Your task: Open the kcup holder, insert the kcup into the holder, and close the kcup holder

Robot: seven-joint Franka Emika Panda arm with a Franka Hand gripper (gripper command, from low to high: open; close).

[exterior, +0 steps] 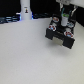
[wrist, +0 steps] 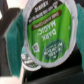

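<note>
The kcup holder (exterior: 60, 36) is a black boxy unit on the white table at the exterior view's right. Its top looks open, with colourful pods showing inside. My gripper (exterior: 65, 19) hangs just above the holder's far side. In the wrist view the kcup (wrist: 50, 36) fills the picture, with a bright green printed top and a whitish rim. It sits tilted between teal fingers (wrist: 16, 31), and the dark holder (wrist: 55, 75) lies right under it. The gripper is shut on the kcup. The fingertips themselves show on either side of the pod.
A white bottle-like object (exterior: 25, 9) stands at the back on the exterior view's left. Dark clutter (exterior: 7, 20) lines the table's far edge. The white table (exterior: 25, 55) spreads in front of the holder.
</note>
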